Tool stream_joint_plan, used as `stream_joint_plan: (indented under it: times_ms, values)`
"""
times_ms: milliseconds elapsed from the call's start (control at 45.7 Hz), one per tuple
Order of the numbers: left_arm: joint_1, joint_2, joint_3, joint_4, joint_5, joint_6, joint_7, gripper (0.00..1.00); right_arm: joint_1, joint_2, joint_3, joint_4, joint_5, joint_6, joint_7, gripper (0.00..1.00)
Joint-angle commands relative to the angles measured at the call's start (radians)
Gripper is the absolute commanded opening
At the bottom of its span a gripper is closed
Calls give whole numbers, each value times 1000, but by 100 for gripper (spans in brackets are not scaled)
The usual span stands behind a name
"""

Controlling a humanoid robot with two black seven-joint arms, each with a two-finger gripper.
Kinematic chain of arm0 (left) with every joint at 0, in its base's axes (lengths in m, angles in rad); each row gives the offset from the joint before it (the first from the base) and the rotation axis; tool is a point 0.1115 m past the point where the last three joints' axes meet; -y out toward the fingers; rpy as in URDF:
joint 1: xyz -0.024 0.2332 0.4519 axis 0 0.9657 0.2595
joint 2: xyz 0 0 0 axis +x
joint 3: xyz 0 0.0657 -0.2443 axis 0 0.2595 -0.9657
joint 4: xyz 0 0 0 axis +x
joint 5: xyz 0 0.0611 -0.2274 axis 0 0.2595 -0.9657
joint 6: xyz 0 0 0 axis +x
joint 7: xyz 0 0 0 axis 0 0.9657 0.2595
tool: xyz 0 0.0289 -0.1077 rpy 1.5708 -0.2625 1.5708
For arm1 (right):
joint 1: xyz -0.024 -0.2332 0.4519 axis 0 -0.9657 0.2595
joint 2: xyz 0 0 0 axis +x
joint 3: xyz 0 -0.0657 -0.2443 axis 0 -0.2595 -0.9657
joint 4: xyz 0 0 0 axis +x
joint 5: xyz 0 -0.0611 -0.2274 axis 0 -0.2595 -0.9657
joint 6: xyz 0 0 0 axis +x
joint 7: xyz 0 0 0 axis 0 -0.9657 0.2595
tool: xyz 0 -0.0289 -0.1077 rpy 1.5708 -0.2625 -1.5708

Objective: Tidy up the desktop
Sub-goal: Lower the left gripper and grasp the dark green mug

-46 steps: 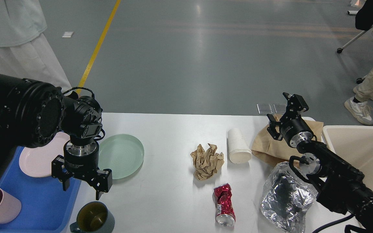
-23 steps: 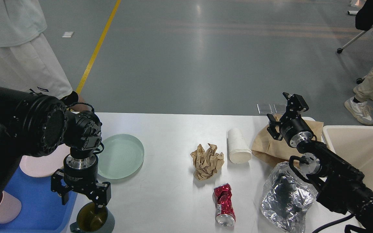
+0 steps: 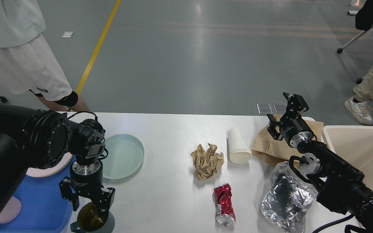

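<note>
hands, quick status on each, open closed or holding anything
Left hand: open, fingers straddling the rim of the dark green mug, not holding it.
Right hand: open, empty, above the brown paper bag.

Left arm (image 3: 21, 145) bulk hides most of pink plate (image 3: 49, 168) and much of blue tray (image 3: 44, 200). Pink cup (image 3: 8, 210) mostly hidden behind arm; only pale patch shows. Left gripper (image 3: 88, 204) covers upper rim of grey mug (image 3: 92, 221); mug base cut off by bottom edge at 6 o'clock. Finger contact with mug: cannot tell. Right arm (image 3: 335, 174) overlaps foil bag (image 3: 285, 199) and brown paper bag (image 3: 277, 142). Beige bin (image 3: 358, 145) cut off at 3 o'clock. Bystanders cropped at edges.
</note>
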Motion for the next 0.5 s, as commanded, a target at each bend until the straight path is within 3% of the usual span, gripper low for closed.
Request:
stream_joint_plan:
  times_ms: [0,284,481]
  values:
    - [6,1,-5,7,-1,0,6,53,-2,0,0,0,1,0,0,100]
    - [3,3,-10,6,-4,0,9,2,-2,0,0,0,0,0,0,100]
    - [1,6,-11,6,-18,0,6,0,-2,0,0,0,1,0,0,100]
